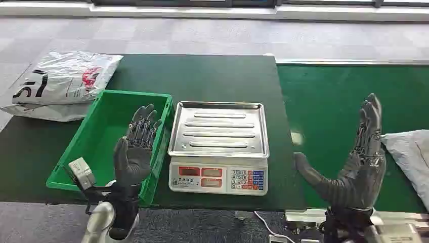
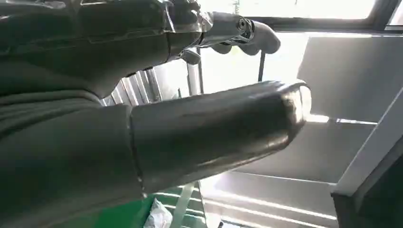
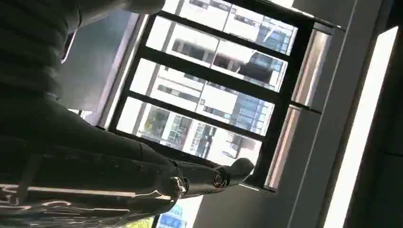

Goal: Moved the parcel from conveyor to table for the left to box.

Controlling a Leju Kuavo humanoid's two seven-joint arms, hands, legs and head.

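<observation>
Both hands, left [image 1: 135,152] and right [image 1: 360,162], spread wide and hold nothing beside the steel-trayed scale [image 1: 218,147]; left hovers over the green plastic crate [image 1: 101,132], grey parcel [image 1: 412,157] beside right.

Grey carpet tiles [image 1: 212,35] in paler and darker squares cover the floor beyond the table, running up to a pale skirting strip [image 1: 212,11] along the far wall. The dark green table [image 1: 202,76] stands in front of it, and more of the same carpet shows below its near edge. In the right wrist view a tall window [image 3: 209,90] with a dark frame and crossbars looks out on multi-storey buildings in bright daylight. Beside it are plain grey wall panels [image 3: 323,142]. The left wrist view shows pale panels [image 2: 347,80] washed with strong light from a bright window strip [image 2: 304,8].
</observation>
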